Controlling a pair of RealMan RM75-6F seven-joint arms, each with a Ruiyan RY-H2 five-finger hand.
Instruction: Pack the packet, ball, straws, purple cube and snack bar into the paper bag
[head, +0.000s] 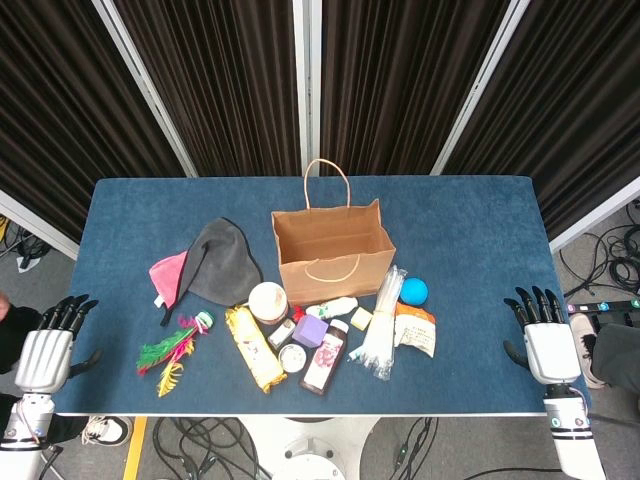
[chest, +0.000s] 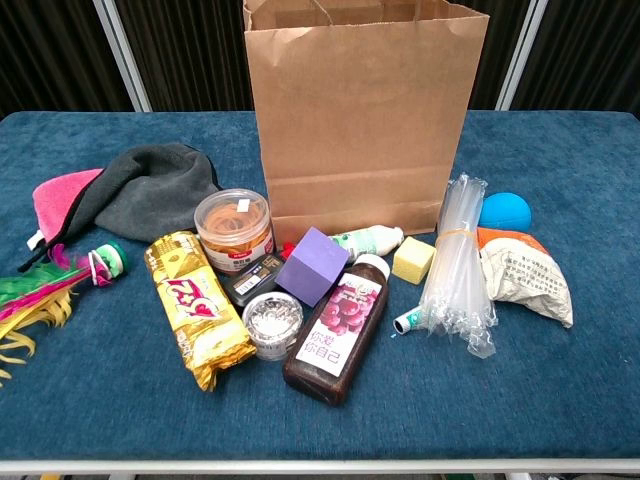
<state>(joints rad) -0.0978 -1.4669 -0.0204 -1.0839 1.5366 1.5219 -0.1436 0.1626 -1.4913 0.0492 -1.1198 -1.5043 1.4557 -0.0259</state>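
Table (head: 470, 230) covered in blue carpet-like fabric, white front edge. Behind it, dark pleated curtains (head: 230, 70) divided by pale slanted frame bars (head: 305, 80). Loose cables (head: 615, 255) on the floor at right and beneath the table; floor surface itself poorly visible, possibly grey

Blue carpeted worktop (chest: 100, 420); brown paper bag (chest: 365, 110); purple foam cube (chest: 312, 265); blue rubber ball (chest: 505, 211); gold foil snack bar (chest: 197, 305); clear plastic straws (chest: 458, 265).
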